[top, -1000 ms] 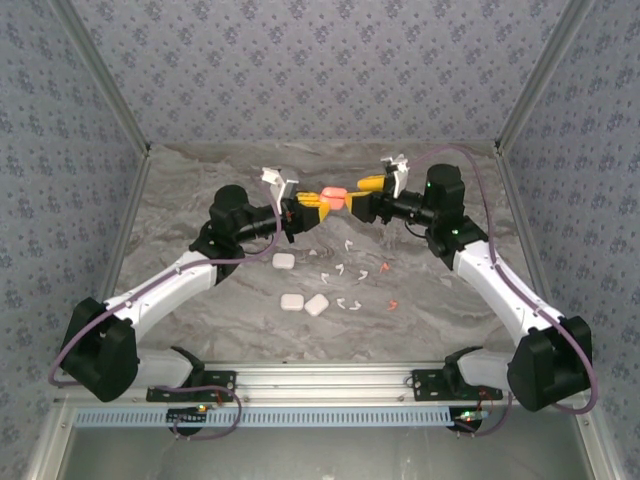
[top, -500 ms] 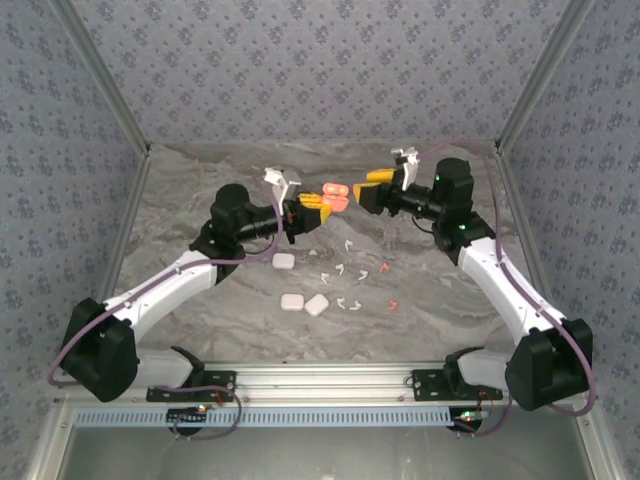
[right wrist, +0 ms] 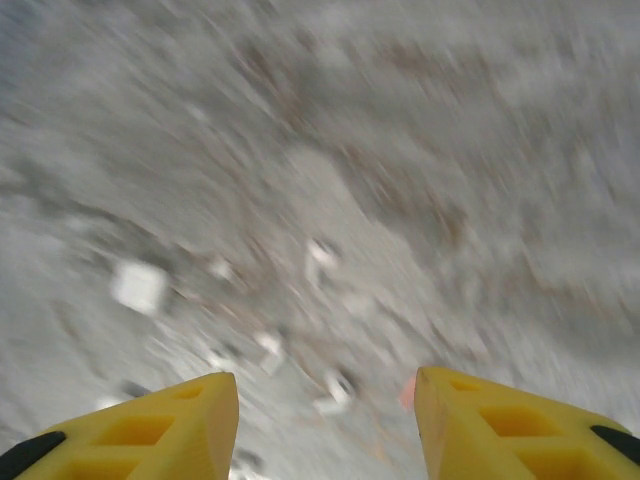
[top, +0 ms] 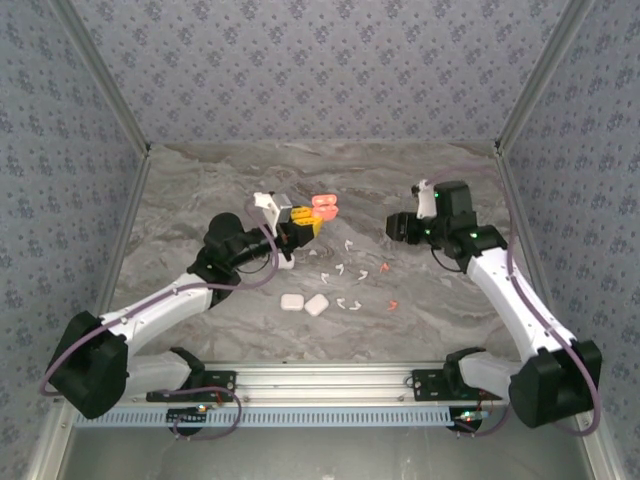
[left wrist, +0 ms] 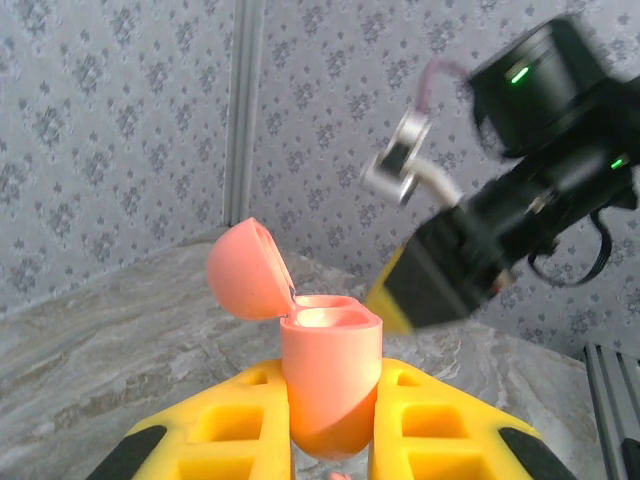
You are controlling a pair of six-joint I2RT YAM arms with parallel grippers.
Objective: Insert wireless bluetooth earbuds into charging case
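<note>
1. Nearest the bases, two shut white cases [top: 292, 301] are seen side by side on the tabletop [top: 190, 190].
2. Just beyond them, the buds are scattered loose: white buds [top: 340, 268] in a cluster, with two coral buds [top: 392, 305] at its right side. None is seated in a case.
3. Over the far right of that cluster, the right hand [right wrist: 325, 405] is pointed down at the tabletop. Its fingers are set apart and nothing is held between them.
4. Farthest out, the coral case [left wrist: 330, 365] is clamped in the left hand [top: 306, 220] and raised off the tabletop. Its lid is swung open and both sockets appear empty.
5. The step in hand is judged to be the fetching of a first coral bud. For the next move, the right hand must be lowered over one coral bud and closed finely on so small a piece. The open case must be kept steady, mouth upward.
</note>
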